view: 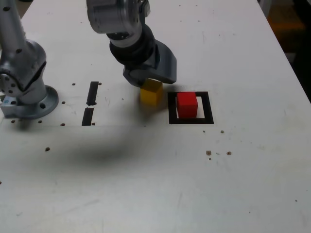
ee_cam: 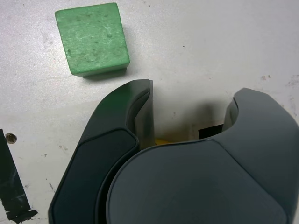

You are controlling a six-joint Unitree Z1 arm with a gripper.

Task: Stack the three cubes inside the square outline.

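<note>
Hand (view: pixel 151 81) open around yellow cube (view: pixel 151 92), just left of the square outline (view: pixel 190 119) in the exterior view.

Mid-counter (view: pixel 146 184): grip, lift straight, carry right, centre squarely over red cube (view: pixel 187 106) before lowering; release only once flat. Outline holds 1 cube, the red. Green cube (ee_cam: pixel 92 38) loose on bare counter near the hand, outside the outline.
</note>
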